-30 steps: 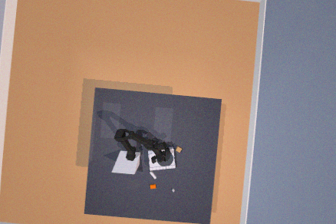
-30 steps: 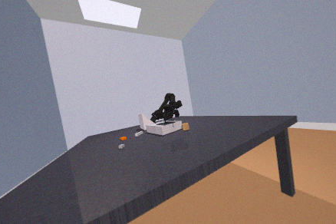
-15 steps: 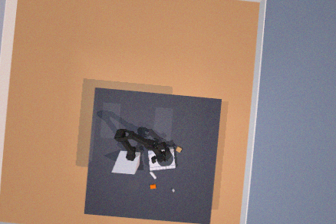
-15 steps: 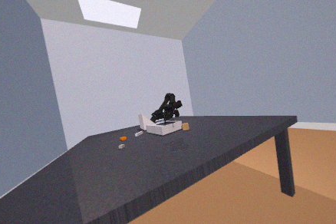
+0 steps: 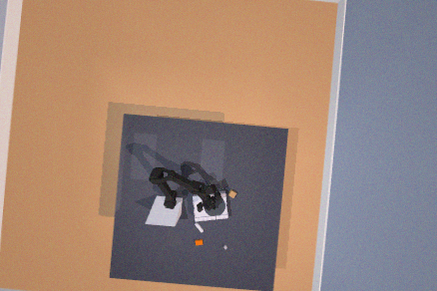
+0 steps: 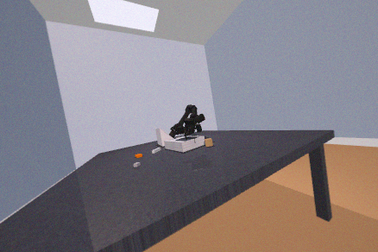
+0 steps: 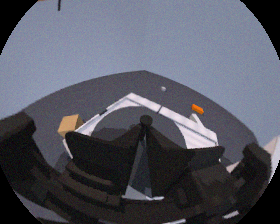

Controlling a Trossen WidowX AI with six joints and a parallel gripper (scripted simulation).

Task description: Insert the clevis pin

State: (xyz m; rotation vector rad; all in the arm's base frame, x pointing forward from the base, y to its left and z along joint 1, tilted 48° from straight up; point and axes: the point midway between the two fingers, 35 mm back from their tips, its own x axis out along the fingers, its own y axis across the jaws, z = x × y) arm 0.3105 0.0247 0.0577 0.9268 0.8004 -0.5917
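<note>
Gripping the pin (image 7: 146,120) by its head end, the pincer (image 5: 212,204) (image 7: 143,127) is over the disc (image 5: 217,207) (image 7: 113,122), which lies in the tray (image 5: 212,218) (image 6: 185,146) (image 7: 178,121). Whether the pin has entered either hole, I cannot tell; seating, release and withdrawal seem left.

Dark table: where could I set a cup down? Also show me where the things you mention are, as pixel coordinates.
Probably on the dark tabletop (image 5: 250,269) (image 6: 130,203) beyond the small orange block (image 5: 199,242) (image 6: 138,155) (image 7: 197,109), towards the table's edge. Around the white rimmed tray (image 5: 211,217) (image 6: 173,146) (image 7: 178,121) it's crowded: black arm (image 5: 183,181) (image 6: 184,117), blocks.
</note>
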